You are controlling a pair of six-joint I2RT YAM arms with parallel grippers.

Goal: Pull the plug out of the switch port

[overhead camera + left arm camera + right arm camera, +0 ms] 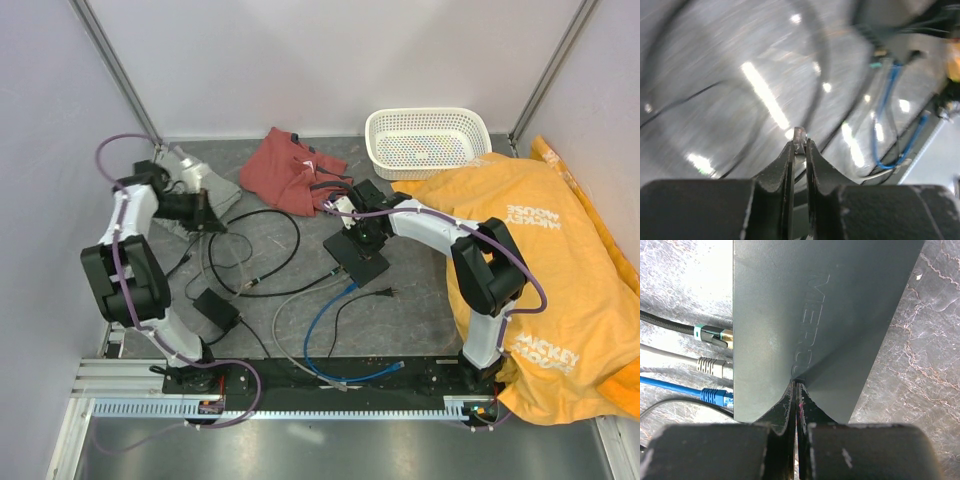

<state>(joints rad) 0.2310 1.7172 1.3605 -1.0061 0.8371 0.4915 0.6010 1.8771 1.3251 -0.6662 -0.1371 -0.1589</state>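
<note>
The switch (362,262) is a flat black box lying mid-table; it fills the right wrist view (815,315). My right gripper (356,236) (796,383) is shut, with its tips resting on the switch's top face. Three plugs meet the switch's left edge: a black cable's green-and-gold plug (715,335), a grey plug (712,365) and a blue plug (716,396). My left gripper (207,218) (799,142) is at the far left, well away from the switch. It is shut on a small clear plug (799,134) that sticks out past its tips. The left wrist view is blurred.
A white basket (425,140) stands at the back right and a red cloth (295,170) at the back centre. Orange fabric (560,260) covers the right side. A black adapter brick (217,310) lies front left. Black, grey and blue (330,340) cables loop across the middle.
</note>
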